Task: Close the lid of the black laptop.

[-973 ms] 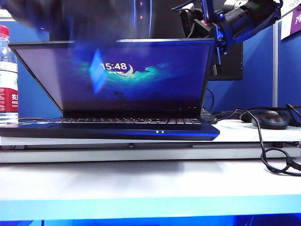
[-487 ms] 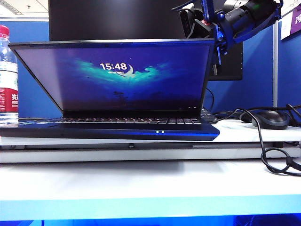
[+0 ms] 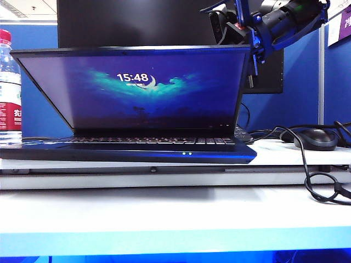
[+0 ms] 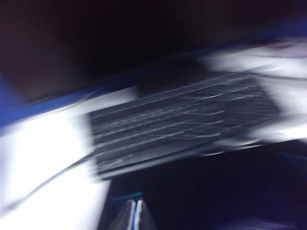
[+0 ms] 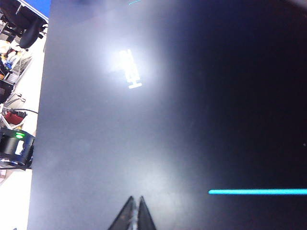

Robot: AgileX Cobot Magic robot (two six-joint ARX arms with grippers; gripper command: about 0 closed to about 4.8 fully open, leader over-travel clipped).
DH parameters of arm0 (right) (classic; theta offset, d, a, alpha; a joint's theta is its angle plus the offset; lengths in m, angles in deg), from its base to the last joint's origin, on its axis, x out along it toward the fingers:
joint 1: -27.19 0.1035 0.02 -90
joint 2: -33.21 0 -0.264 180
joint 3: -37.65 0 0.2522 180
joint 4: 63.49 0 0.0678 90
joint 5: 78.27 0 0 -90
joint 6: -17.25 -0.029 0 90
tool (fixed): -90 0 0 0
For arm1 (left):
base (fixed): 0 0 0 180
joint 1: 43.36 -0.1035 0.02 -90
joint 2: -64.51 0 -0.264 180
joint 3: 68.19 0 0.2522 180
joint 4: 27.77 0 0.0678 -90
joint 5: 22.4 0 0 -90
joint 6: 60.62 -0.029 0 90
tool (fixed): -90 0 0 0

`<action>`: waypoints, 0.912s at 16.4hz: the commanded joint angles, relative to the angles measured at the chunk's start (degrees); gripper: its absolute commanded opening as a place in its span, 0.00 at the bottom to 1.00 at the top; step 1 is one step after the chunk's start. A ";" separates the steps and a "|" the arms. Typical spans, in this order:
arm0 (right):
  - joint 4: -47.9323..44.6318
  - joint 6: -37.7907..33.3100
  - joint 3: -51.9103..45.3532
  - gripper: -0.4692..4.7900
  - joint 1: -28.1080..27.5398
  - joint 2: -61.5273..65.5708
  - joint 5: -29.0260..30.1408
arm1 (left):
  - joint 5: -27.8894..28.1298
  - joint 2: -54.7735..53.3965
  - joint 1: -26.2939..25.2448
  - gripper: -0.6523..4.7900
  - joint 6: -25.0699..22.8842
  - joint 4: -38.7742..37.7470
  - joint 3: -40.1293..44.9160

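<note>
Inspection finding: the task is only partly done. The black laptop (image 3: 131,150) sits on the white desk (image 3: 175,213), its front edge near the desk's front edge, two green lights lit. Its lid (image 3: 131,87) is tipped forward over the keyboard but far from shut; the screen is lit with a clock on blue wallpaper.

My right gripper (image 5: 135,211) hangs behind the lid's upper right corner, as the exterior view shows (image 3: 248,38). My right fingertips (image 5: 128,210) are pressed together with nothing between them, pointing at the lid's dark back panel, where a pale logo glows. Whether the tips touch that panel I cannot tell.

My left gripper (image 4: 133,215) does not show in the exterior view. Its wrist picture is heavily blurred: I make out a dark keyboard-like slab on a white surface, with my fingertip (image 4: 125,219) at the frame's edge. The blur hides whether those fingers are apart or together, and I see nothing held.

Remaining, in my judgement: push the lid down the rest of the way until it meets the base.

Surroundings: a water bottle (image 3: 9,90) at the desk's left edge, a mouse (image 3: 315,138) and looping black cables (image 3: 321,181) toward the right edge, and a large monitor (image 3: 137,22) just behind the lid. Nothing lies on the keyboard that I can see; the monitor leaves little room behind.
</note>
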 commanded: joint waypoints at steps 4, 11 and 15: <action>1.03 0.20 -0.04 0.07 0.15 -0.26 0.07 | -5.81 -9.31 -1.44 0.16 -3.82 -1.31 0.00; 3.08 0.24 -0.04 0.07 0.15 -0.26 0.04 | -9.35 -17.20 -1.44 0.16 -4.26 -3.48 0.13; 4.83 0.44 -0.07 0.07 0.15 -0.26 0.02 | -9.42 -18.03 -1.44 0.16 -4.26 -5.49 0.39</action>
